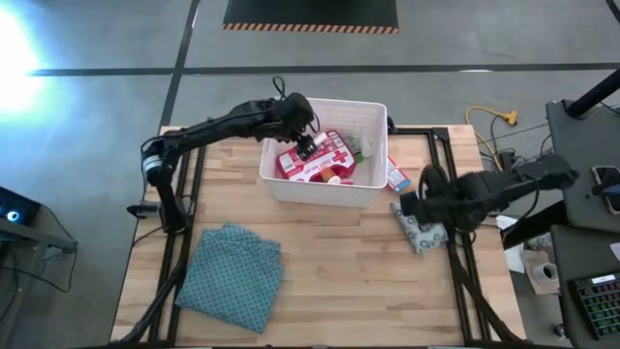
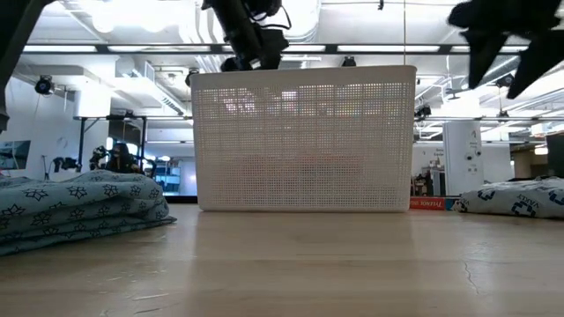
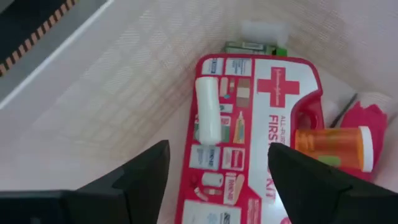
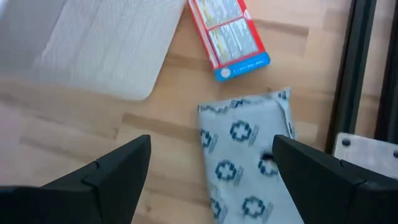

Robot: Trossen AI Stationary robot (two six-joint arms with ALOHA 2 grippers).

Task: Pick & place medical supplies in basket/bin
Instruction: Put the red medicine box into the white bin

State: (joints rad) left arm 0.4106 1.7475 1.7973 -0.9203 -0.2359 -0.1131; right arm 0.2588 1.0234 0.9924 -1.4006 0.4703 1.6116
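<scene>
The white slotted bin (image 1: 372, 114) stands at the table's far middle. In it the red-and-white first aid case (image 3: 261, 124) lies flat. A small white bottle (image 3: 206, 109) lies on the case, and an orange bottle (image 3: 333, 146) rests at its edge. A green-capped bottle (image 3: 255, 46) sits beyond them. My left gripper (image 3: 217, 180) hangs open above the case, over the bin's left part (image 1: 305, 136). My right gripper (image 4: 211, 180) is open above the pale dotted soft pack (image 4: 249, 149), right of the bin. The small red-blue-white box (image 4: 227, 34) lies flat between the pack and the bin.
A blue-green patterned cloth (image 1: 232, 273) lies folded at the table's near left. Dark frame rails (image 1: 463, 262) run along both table sides. Bare wood stretches across the near middle. A desk with a keyboard (image 1: 593, 291) stands beyond the right edge.
</scene>
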